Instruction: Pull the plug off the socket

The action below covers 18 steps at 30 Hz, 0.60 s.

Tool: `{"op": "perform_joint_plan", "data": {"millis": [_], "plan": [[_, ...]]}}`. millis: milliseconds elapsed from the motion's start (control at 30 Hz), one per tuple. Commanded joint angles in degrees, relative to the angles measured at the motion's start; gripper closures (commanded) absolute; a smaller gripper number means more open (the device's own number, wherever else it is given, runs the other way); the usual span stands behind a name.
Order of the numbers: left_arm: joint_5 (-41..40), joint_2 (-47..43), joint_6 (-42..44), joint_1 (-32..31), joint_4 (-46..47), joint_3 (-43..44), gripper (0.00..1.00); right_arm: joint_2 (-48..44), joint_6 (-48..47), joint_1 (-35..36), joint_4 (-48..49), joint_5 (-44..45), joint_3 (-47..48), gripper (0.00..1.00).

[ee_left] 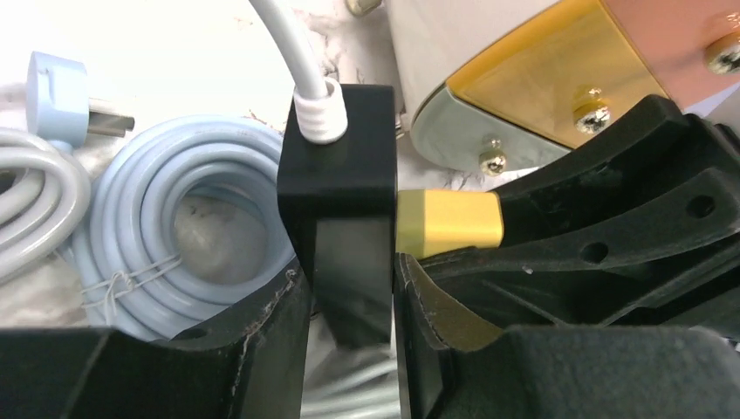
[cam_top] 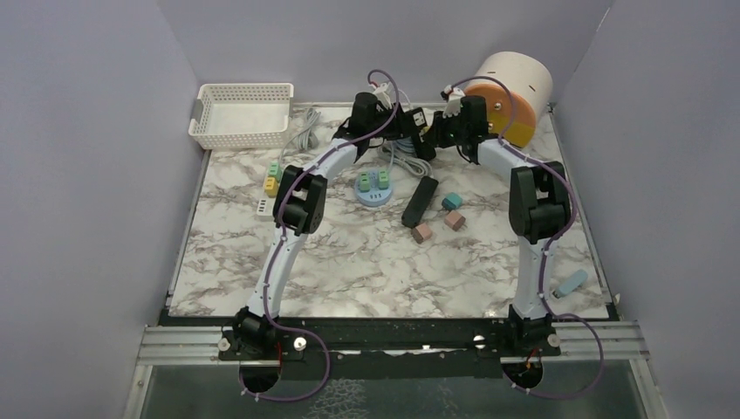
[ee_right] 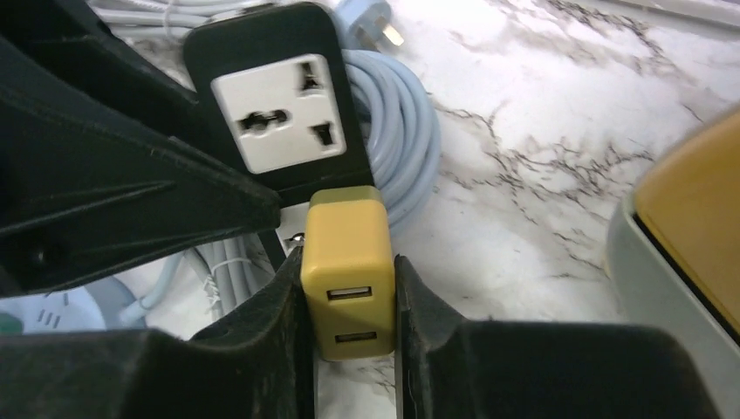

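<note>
At the far end of the table (cam_top: 349, 262), the left gripper (ee_left: 345, 292) is clamped narrow on the black socket (ee_left: 336, 201) strip, with a coil of pale cable (ee_left: 205, 166) lying just to the strip's left. The yellow plug (ee_right: 347, 236) sits butted against the socket's white face. The right gripper (ee_right: 347, 288) pinches the plug's sides tight between its fingers.

Left gripper (cam_top: 414, 122): found at 12 o'clock of the table (cam_top: 349, 271), tip to tip with the right gripper (cam_top: 436, 129).
White basket (cam_top: 243, 113): placed at 10 o'clock.
Cream drum (cam_top: 515, 87): seen at 1 o'clock.
Black power strip (cam_top: 420, 202): laid near the centre, with three small blocks (cam_top: 455, 221) at its 4 o'clock.
</note>
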Motion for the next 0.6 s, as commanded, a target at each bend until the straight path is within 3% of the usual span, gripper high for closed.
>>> {"op": "perform_joint_plan", "data": {"millis": [0, 133, 200, 267, 333, 400, 467, 567], "plan": [[0.79, 0.14, 0.45, 1.20, 0.48, 2.41, 1.00, 0.69, -1.79, -0.39, 1.02, -0.58, 3.20, 0.95], [-1.23, 0.67, 1.86, 1.19, -2.43, 3.60, 1.00, -2.08, -2.76, -0.82, 2.81, -3.97, 0.97, 0.99], [-3.05, 0.55, 3.35, 1.15, -4.19, 3.71, 1.00, -4.07, 3.84, -3.84, 7.61, -16.60, -1.75, 0.99], [-4.39, 0.15, 4.41, 1.18, -5.24, 3.43, 1.00, -3.45, 19.40, -8.89, 19.14, -34.12, -4.05, 0.99], [-5.45, -0.17, 4.85, 1.17, -5.68, 3.02, 1.00, -2.53, 25.06, -11.23, 23.25, -39.84, -2.79, 0.99], [-6.48, -0.26, 5.20, 1.03, -6.61, 3.44, 1.00, -4.81, 13.90, -9.77, 11.42, -30.20, -0.04, 0.99], [-7.19, 0.08, 5.23, 1.11, -7.60, 4.24, 1.00, -7.10, 0.96, -5.09, -1.12, -11.52, 2.86, 0.99], [-8.31, 0.78, 5.01, 0.97, -8.74, 5.58, 1.00, -9.87, -11.77, 3.96, -1.99, 17.38, 1.38, 0.99]]}}
